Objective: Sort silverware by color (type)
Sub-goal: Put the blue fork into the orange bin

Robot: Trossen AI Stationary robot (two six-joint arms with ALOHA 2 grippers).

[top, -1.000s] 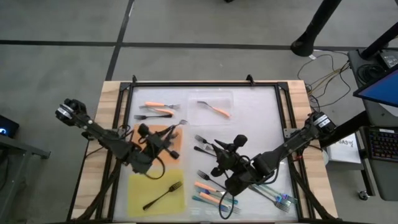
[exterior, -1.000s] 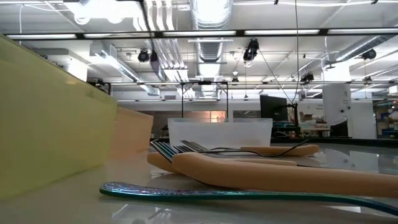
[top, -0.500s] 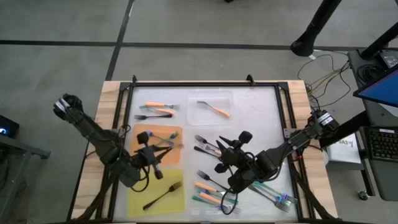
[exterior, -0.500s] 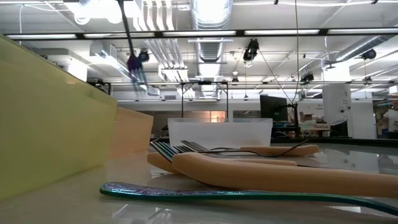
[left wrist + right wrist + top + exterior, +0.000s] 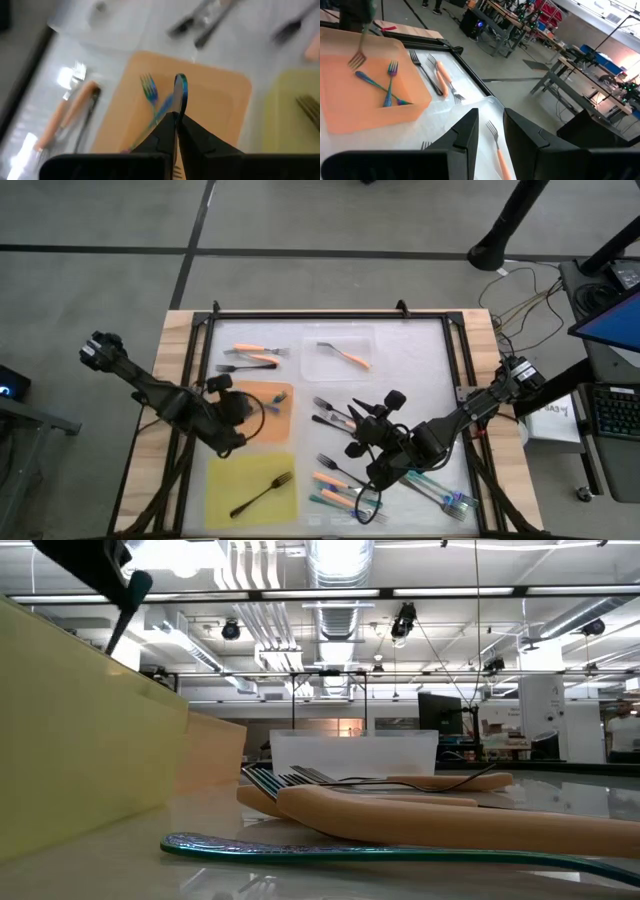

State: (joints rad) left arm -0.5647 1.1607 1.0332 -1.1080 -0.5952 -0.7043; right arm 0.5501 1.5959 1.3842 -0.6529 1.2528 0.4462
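Since a second ago your left arm has drawn back from the orange bin's far right part and now reaches over that bin's left edge, while your right arm has barely shifted.

On the tabletop (image 5: pixel 400 350), the orange bin (image 5: pixel 270 430) and the yellow bin stand on the left half, the yellow one nearer the front with a black fork (image 5: pixel 262 493) in it. A clear tray (image 5: pixel 325 363) at the back holds an orange-handled fork (image 5: pixel 350 357).

Your left end effector (image 5: pixel 243 408) is pinched shut on the handle of a teal fork (image 5: pixel 180 95), held above the orange bin; the low view shows it hanging tines-down. Two more teal forks (image 5: pixel 380 90) lie crossed in that bin.

Your right end effector (image 5: pixel 372 418) hovers over the middle of the tabletop, its fingers (image 5: pixel 465 135) parted by a narrow gap with nothing between them.

The remaining silverware (image 5: pixel 345 485) lies scattered in front of and beside the right arm: orange, teal and dark forks. Two more orange-handled forks (image 5: pixel 250 353) sit at the back left, beside a dark one.
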